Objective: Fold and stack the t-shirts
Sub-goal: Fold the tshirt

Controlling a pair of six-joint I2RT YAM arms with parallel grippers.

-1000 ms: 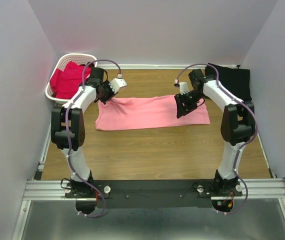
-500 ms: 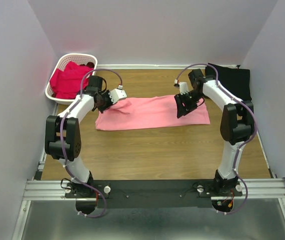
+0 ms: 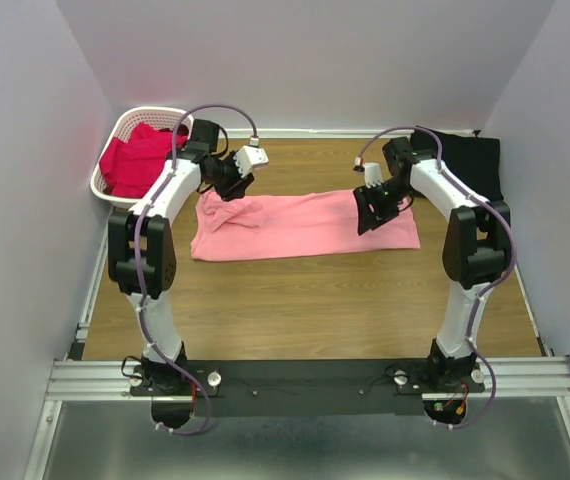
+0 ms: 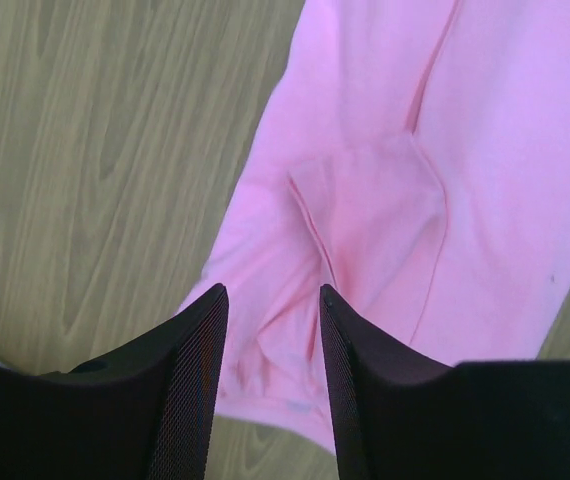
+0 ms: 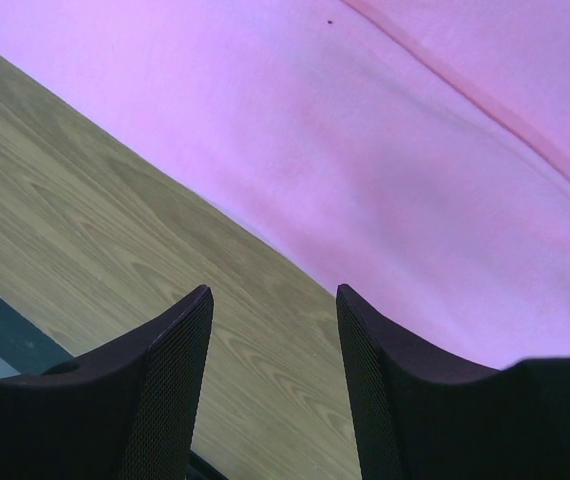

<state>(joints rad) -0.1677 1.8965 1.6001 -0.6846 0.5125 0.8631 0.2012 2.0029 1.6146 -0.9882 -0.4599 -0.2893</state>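
Top view wide; wrists close on pink t-shirt (image 3: 295,228).

Soft, even overhead light, faint shadows, red glow on the left wall (image 3: 70,130) beside the basket (image 3: 155,108); right wrist view tints the pink t-shirt (image 5: 415,170) magenta.

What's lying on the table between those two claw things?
The pink t-shirt, spread on the table, fills the stretch between the left gripper and the right gripper; the top view shows it.
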